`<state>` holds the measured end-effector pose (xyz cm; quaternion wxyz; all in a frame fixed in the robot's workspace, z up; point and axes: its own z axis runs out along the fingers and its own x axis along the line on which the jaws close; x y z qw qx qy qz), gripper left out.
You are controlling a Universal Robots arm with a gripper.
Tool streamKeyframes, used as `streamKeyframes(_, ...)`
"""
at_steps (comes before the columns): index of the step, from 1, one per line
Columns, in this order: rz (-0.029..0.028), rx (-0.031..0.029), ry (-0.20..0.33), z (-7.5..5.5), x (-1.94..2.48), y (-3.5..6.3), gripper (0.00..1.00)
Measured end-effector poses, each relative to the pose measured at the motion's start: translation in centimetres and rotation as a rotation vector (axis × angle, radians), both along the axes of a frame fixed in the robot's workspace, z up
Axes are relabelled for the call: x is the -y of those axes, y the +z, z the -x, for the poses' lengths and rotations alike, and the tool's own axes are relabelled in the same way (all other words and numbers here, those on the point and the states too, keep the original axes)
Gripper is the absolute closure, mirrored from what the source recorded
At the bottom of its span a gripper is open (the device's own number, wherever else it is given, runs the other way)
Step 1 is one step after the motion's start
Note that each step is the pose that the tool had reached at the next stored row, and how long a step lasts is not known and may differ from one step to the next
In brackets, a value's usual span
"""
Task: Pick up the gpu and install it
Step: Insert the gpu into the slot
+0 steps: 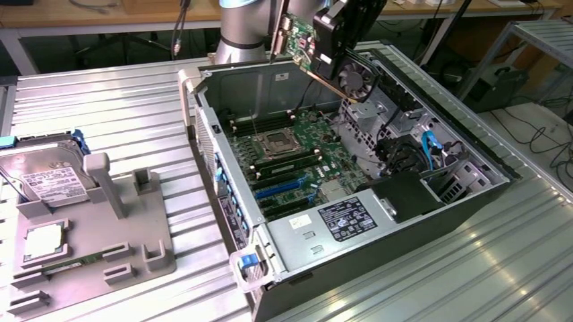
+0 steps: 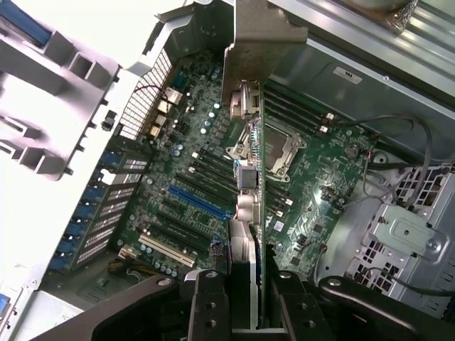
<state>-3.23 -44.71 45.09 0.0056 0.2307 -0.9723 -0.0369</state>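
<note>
surface: ribbed metal table [image 1: 117,107] | back: wooden bench [image 1: 90,15] | exterior view's right: metal-frame rack [image 1: 546,30], floor cables [image 1: 546,134]

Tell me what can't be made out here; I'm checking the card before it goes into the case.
- Wrist view: the gpu is edge-on, so its fan face is hidden; it covers the motherboard strip behind it.
- Wrist view: the tool is cut off by the picture's edge.
- Exterior view: the power supply label is too small to read.
</note>
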Motion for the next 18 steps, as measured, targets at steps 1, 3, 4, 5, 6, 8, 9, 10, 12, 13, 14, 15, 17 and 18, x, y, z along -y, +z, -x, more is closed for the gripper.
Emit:
streamKeyframes(1,0.0001,0.0000,0.006,0.00,0.00,0.00,0.72)
streamKeyframes(3,0.0000,0.0000,0.015,0.00,0.00,0.00,0.72)
streamKeyframes(4,0.0000,0.0000,0.019,0.00,0.00,0.00,0.72)
streamKeyframes(5,0.0001,0.0000,0.025,0.00,0.00,0.00,0.72)
streamKeyframes(6,0.0000,0.0000,0.031,0.00,0.00,0.00,0.72)
streamKeyframes(8,0.0000,0.0001,0.041,0.00,0.00,0.00,0.72)
streamKeyframes(9,0.0000,0.0000,0.046,0.00,0.00,0.00,0.72)
streamKeyframes(10,0.0000,0.0000,0.050,0.00,0.00,0.00,0.72)
streamKeyframes(12,0.0000,0.0000,0.059,0.00,0.00,0.00,0.72)
streamKeyframes(13,0.0001,0.0000,0.062,0.00,0.00,0.00,0.72)
streamKeyframes(14,0.0000,0.0000,0.069,0.00,0.00,0.00,0.72)
streamKeyframes(15,0.0000,0.0000,0.072,0.00,0.00,0.00,0.72)
streamKeyframes(17,0.0000,0.0000,0.081,0.00,0.00,0.00,0.72)
streamKeyframes(18,0.0000,0.0000,0.085,0.00,0.00,0.00,0.72)
